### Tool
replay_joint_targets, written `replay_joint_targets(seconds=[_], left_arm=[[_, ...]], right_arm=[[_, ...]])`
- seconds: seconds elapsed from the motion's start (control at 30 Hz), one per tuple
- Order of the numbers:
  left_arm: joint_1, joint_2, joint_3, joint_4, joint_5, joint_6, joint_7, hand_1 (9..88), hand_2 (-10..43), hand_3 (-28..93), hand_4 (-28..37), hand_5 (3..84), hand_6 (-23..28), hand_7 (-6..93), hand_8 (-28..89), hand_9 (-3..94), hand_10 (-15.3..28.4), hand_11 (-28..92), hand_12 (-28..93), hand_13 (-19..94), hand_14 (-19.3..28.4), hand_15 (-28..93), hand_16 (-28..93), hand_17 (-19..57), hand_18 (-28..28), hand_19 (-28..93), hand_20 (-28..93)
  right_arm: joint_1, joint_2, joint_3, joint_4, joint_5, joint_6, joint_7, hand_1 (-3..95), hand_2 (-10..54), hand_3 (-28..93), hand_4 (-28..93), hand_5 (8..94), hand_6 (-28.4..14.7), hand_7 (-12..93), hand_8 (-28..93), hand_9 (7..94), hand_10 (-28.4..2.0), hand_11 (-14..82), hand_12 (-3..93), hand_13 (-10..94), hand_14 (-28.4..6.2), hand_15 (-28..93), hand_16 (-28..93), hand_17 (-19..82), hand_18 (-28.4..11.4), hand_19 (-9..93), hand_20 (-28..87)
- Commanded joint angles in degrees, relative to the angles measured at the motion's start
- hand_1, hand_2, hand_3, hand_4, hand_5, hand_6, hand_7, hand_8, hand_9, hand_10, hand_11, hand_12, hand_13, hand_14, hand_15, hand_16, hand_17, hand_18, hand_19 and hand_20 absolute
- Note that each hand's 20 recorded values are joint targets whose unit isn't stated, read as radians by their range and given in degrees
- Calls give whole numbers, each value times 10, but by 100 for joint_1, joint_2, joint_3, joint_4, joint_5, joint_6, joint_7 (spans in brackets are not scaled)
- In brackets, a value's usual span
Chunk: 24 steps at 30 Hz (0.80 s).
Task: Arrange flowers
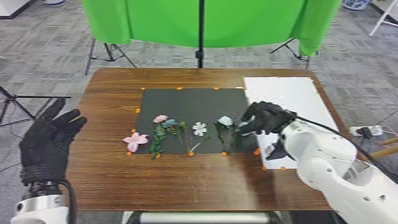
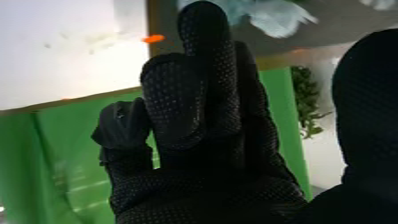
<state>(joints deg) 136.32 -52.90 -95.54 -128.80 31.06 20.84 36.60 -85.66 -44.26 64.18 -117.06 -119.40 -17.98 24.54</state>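
- Right robot hand (image 1: 265, 116): thumb apart from loosely bent fingers, pinching nothing.
- Pale flower (image 2: 280, 19) lies on the black mat (image 1: 191, 102), just past its fingertips.
- Left robot hand (image 1: 46, 145), spread, is much farther.

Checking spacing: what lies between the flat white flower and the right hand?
A pale bloom on a green stem, on the dark mat; head view shows it.
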Motion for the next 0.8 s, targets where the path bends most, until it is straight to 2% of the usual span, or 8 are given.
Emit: replay_joint_targets(seconds=[0.03, 0.23, 0.3, 0.37, 0.47, 0.63, 0.73, 0.8], left_arm=[[34, -69, 15, 45, 24, 14, -52, 253, 80, 743, -220, 366, 94, 139, -82, 345, 203, 356, 151, 244, 246, 642, -90, -74, 208, 490, 351], [-172, -178, 136, 174, 120, -39, -119, 251, 80, 741, -222, 366, 93, 137, -82, 343, 203, 352, 150, 242, 246, 641, -90, -74, 208, 490, 351], [-358, -244, 232, 271, 244, -20, -190, 248, 80, 741, -226, 365, 91, 133, -83, 343, 201, 338, 145, 242, 247, 633, -92, -74, 209, 488, 351], [-590, -307, 296, 415, 523, 14, -371, 244, 81, 741, -233, 365, 88, 127, -83, 341, 194, 310, 138, 245, 243, 604, -94, -74, 211, 483, 348], [-788, -358, 329, 563, 693, -34, -491, 237, 81, 743, -249, 366, 78, 108, -78, 338, 181, 260, 133, 248, 231, 525, -66, -74, 213, 470, 336], [-995, -214, 569, 720, 480, 28, -79, 221, 77, 744, -269, 359, 58, 85, -76, 316, 155, 206, 127, 235, 213, 444, -45, -83, 219, 423, 296], [-1065, -236, 655, 856, 465, 112, -6, 216, 74, 747, -277, 338, 43, 83, -75, 307, 148, 194, 130, 224, 203, 419, -36, -85, 217, 404, 274], [-1057, -267, 639, 922, 423, 37, -43, 211, 74, 749, -280, 322, 34, 84, -79, 298, 143, 184, 130, 217, 198, 400, -28, -89, 216, 392, 258]], right_arm=[[130, -6, 167, -179, 124, 460, 118, 330, -95, 586, -283, 601, -34, 87, -110, 810, -119, 320, 174, 704, -92, 757, 166, 302, -246, 932, 562], [75, -703, 641, -97, 1736, 1426, 151, 261, -83, 663, -282, 592, -18, 106, -114, 712, -146, 257, 148, 618, -117, 654, 118, 238, -242, 827, 484], [-102, -1045, 911, -82, 2392, 1722, 180, 238, -61, 677, -282, 584, -14, 112, -118, 678, -155, 222, 141, 595, -131, 610, 103, 218, -245, 790, 454], [-219, -1361, 1181, -41, 2934, 1784, 309, 209, -28, 694, -282, 566, -9, 110, -119, 634, -156, 190, 135, 562, -150, 548, 93, 191, -248, 731, 414], [-396, -1658, 1563, 139, 4142, 1811, 172, 178, 5, 715, -283, 536, 0, 109, -119, 579, -156, 147, 130, 502, -181, 422, 103, 127, -260, 601, 305], [-785, -1815, 1792, 459, 4943, 1847, -647, 173, 25, 723, -283, 480, 7, 99, -114, 498, -151, 105, 126, 392, -202, 284, 127, 60, -249, 477, 211], [-1062, -1915, 1944, 553, 5651, 1939, -958, 155, 38, 728, -283, 452, 20, 97, -114, 464, -136, 82, 128, 356, -202, 192, 174, 38, -242, 428, 183], [-1175, -1830, 1914, 639, 5900, 2090, -1152, 148, 45, 729, -283, 427, 26, 97, -114, 443, -131, 75, 127, 336, -205, 164, 182, 27, -239, 407, 172]])
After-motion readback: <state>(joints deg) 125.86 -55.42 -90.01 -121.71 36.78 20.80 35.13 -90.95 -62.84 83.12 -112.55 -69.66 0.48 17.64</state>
